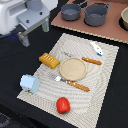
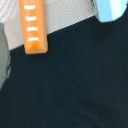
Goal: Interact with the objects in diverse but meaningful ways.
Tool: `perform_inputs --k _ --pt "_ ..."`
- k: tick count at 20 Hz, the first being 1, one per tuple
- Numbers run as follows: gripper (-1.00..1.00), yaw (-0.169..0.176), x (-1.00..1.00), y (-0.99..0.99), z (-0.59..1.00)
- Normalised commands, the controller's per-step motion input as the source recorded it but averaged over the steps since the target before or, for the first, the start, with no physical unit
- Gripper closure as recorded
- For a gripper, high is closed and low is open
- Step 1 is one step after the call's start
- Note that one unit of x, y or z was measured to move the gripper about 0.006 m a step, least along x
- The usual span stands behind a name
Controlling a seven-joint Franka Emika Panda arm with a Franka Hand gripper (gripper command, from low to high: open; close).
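While the arm hangs at the upper part of the exterior view's left, the hand (image 1: pixel 34 34) hovers above the dark tabletop (image 1: pixel 112 100), just beyond the corner of the pale woven mat (image 1: pixel 102 65). Its two fingers (image 1: pixel 22 38) point downward with a visible gap between them; nothing sits in that gap and they touch nothing. On the mat, the golden-yellow bread loaf (image 1: pixel 49 60) lies nearest the hand. The small white carton (image 1: pixel 29 83) stands at the mat's edge on the exterior view's left, the red tomato (image 1: pixel 63 105) near the lower edge, the white-and-blue tube-like piece (image 1: pixel 96 49) toward the far right corner. A tan plate (image 1: pixel 73 68) occupies the centre. The wrist view shows the loaf (image 2: pixel 34 25) and carton (image 2: pixel 110 9) at the mat's border
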Motion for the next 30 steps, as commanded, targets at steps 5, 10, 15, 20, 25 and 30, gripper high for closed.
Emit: perform_inputs --k 5,10,15,20,25,30 --pt "-1.0 -0.254 0.0 -0.36 0.0" --pt "-1.0 -0.183 0.0 -0.48 -0.07" --pt "-1.0 -0.037 0.0 -0.38 -0.2" --pt "-1.0 -0.033 0.13 -0.37 -0.24" --pt "-1.0 -0.032 0.27 -0.35 -0.25" --pt "-1.0 -0.063 0.41 -0.33 -0.23"
